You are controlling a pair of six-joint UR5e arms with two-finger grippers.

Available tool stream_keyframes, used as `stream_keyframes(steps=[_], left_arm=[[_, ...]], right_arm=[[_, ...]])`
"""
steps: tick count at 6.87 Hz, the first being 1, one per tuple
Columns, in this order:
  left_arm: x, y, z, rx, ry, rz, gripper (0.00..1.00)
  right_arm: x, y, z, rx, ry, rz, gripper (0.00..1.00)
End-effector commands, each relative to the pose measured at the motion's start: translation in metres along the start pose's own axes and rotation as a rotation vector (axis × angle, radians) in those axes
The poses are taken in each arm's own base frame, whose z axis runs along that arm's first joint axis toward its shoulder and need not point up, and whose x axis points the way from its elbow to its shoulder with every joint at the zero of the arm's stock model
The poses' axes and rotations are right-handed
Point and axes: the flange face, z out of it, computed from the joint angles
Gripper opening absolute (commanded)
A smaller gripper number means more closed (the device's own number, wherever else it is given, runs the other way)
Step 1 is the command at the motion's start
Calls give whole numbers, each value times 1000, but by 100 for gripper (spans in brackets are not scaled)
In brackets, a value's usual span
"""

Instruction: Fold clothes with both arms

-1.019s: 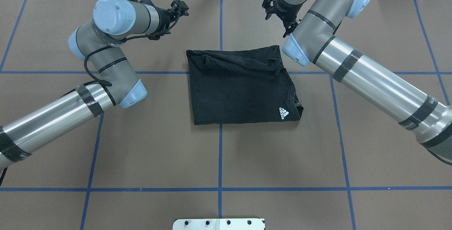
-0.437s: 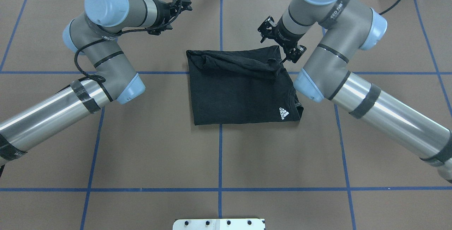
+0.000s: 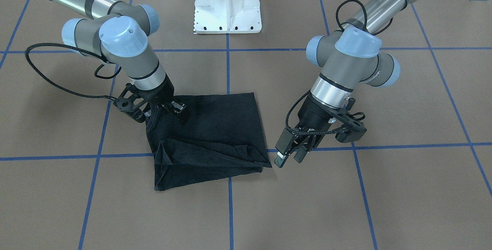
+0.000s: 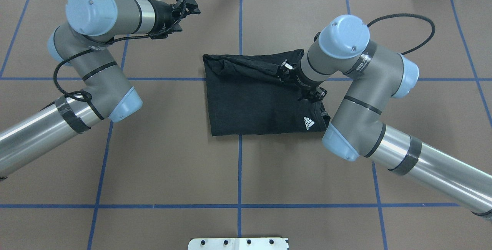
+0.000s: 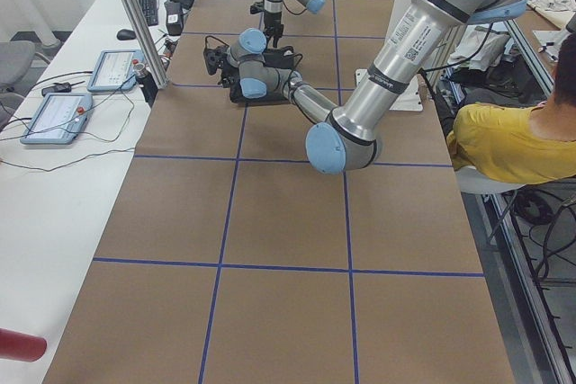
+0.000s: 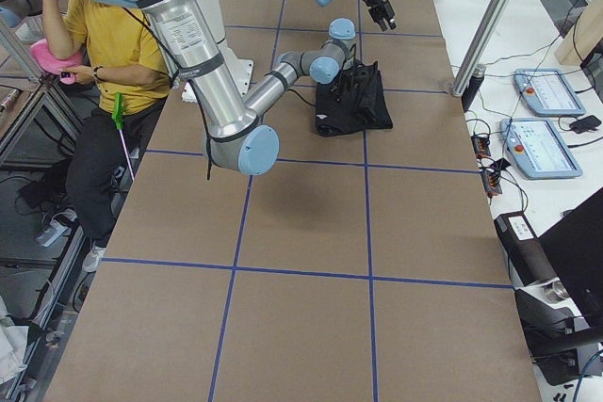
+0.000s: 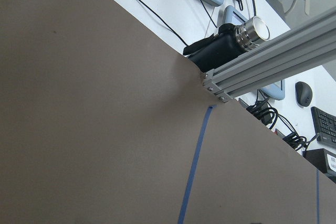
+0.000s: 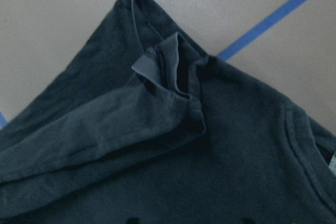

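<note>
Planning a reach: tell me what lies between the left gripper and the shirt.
Only bare table and blue tape separate left gripper and shirt, front-facing view.

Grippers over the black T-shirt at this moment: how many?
1. The right gripper is down over the T-shirt near its collar; the left gripper hangs off to the side, past the cloth's edge.

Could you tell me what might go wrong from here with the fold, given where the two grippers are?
1. The right gripper is over the T-shirt, beside the bunched sleeve. Closing there may pinch only that loose layer and pull the fold apart.
2. The left gripper hangs off the shirt, over the bare table. A pull by one arm alone could drag or skew the shirt.
</note>
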Motion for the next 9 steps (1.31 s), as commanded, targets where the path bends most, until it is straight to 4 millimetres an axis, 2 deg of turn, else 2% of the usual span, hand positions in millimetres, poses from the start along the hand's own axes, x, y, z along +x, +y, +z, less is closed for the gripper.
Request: stream_keyframes(steps=[1,2,4,5,7,8,9], left_arm=[[-7,4,-32,-1,35,2,90],[-4,4,-42,-1,42,1,98],[-21,5,-57,0,38,-1,99],[-23,6,-70,-2,50,-1,99],[-28,6,-73,0,46,-3,99],[-30,6,-73,1,43,-4,99],[-34,6,-73,0,38,-6,99]], right_arm=[[5,18,28,12,34,-75,0],[5,18,33,12,41,-102,0],[-29,-1,36,35,43,-107,0],[-28,-11,53,42,76,-112,0],[-37,-42,44,72,80,-140,0],[-58,-62,46,87,91,-133,0],[-76,-72,52,95,107,-131,0]])
